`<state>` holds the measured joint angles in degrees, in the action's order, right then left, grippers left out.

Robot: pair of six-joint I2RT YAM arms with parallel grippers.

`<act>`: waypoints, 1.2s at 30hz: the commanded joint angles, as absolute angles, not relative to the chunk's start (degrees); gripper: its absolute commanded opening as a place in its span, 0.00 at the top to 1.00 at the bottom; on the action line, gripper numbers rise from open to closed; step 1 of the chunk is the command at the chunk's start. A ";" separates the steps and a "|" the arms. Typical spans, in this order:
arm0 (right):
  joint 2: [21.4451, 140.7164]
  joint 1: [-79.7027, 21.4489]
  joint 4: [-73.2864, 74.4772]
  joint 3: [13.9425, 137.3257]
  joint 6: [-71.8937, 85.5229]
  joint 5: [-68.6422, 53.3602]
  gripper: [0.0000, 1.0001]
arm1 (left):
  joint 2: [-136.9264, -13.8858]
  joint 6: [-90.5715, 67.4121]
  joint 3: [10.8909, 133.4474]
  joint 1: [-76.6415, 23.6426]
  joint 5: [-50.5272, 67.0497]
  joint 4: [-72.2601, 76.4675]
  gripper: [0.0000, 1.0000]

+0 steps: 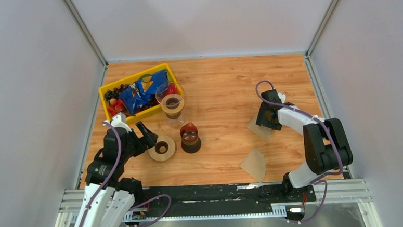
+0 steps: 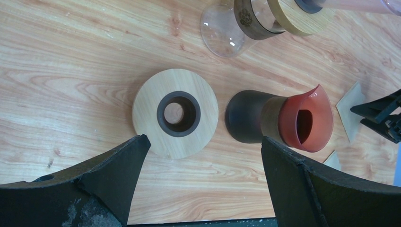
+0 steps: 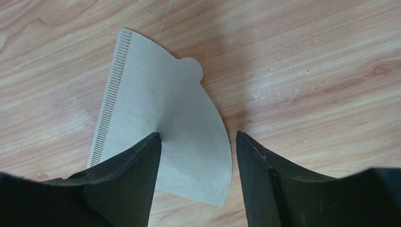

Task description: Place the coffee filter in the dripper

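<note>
The coffee filter (image 3: pixel 161 109) lies flat near the right edge of the table (image 1: pixel 224 91), under the right gripper (image 3: pixel 198 137), whose jaws stand apart. It looks like thin, light paper that creases easily, so pinch its curved edge. The dripper (image 1: pixel 171 99) stands toward the far left corner. The left gripper (image 2: pixel 203 142) is likewise spread wide.

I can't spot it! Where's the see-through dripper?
In the top view, the dripper stands left of centre, beside the right end of the yellow bin, just beyond the dark red piece.
</note>
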<state>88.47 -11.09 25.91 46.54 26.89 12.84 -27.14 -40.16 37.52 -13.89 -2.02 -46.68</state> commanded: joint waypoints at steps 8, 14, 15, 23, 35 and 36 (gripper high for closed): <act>95.99 -16.87 25.65 47.02 32.42 14.30 0.48 | -27.74 -39.47 37.62 -14.04 -1.42 -44.55 0.00; 96.57 -18.25 25.69 48.31 32.59 14.85 0.62 | -27.50 -39.17 37.73 -14.04 -0.94 -44.59 0.00; 96.51 -18.36 25.71 48.49 32.56 14.83 0.63 | -27.46 -39.14 37.71 -14.01 -0.89 -44.57 0.00; 91.53 -19.75 26.27 50.26 29.27 15.12 0.79 | -27.39 -38.44 38.93 -14.01 0.96 -44.08 0.00; 71.75 -20.31 25.85 52.12 21.37 0.07 0.96 | -29.60 -39.80 42.21 -13.97 14.53 -26.86 0.00; 70.28 -20.36 25.70 52.16 20.91 -2.50 0.96 | -30.45 -40.16 42.39 -13.97 16.27 -24.68 0.00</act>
<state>75.85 -20.23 26.24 50.37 24.12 8.03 -27.97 -38.87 39.09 -13.89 7.73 -38.13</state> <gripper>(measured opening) 0.045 1.000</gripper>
